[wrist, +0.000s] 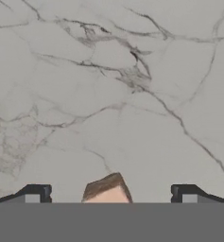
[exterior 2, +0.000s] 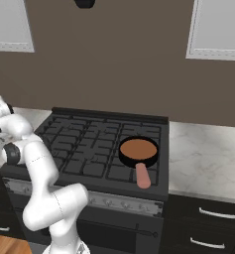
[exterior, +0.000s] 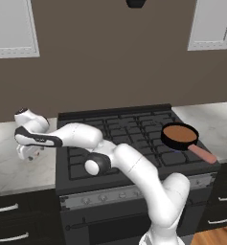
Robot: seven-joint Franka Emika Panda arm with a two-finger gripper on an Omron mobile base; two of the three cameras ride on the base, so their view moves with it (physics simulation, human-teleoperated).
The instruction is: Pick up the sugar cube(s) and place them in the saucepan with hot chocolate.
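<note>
Hovering low over the marble counter (wrist: pixel 113 94), the pincer (wrist: pixel 108 194) stands wide open, gripping nothing, with the tan sugar cube (wrist: pixel 107 190) right between its fingertips (unpinched); the saucepan (exterior: pixel 180 135) sits well apart on the stove (exterior: pixel 129 139)

Wall: I face a plain brown wall (exterior: pixel 110 57).
Cabinets: white upper cabinets (exterior: pixel 12 28) in the top corners.
Counter: grey-veined marble counter (exterior 2: pixel 208 154) either side of my black stove (exterior: pixel 129 131).
Drawers: dark drawers (exterior 2: pixel 208 223) with silver handles below.
Floor: wooden floor (exterior: pixel 215 237).
</note>
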